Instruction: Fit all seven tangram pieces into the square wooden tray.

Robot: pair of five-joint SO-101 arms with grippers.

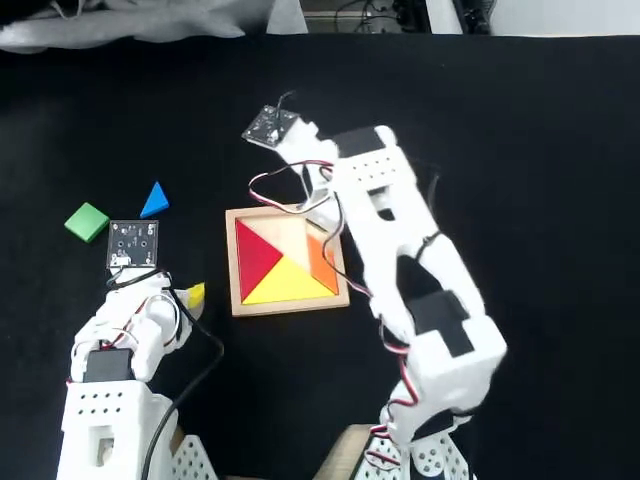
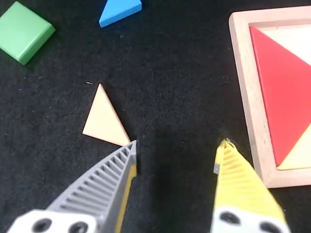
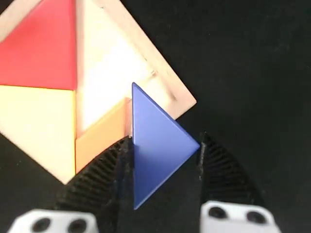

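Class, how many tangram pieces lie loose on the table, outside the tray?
3: green square and light blue triangle left of the tray, pale triangle by the left gripper. Right gripper holds a dark blue triangle. Arms may hide others.

Black tablecloth (image 1: 540, 150), crumpled white fabric (image 1: 130, 20) and dark cables (image 1: 370, 15) along its far edge

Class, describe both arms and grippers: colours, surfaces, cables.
The left arm and right arm are white with black parts and red, white and black cables. The left gripper has one grey and one yellow ribbed finger; the right gripper has black ones.
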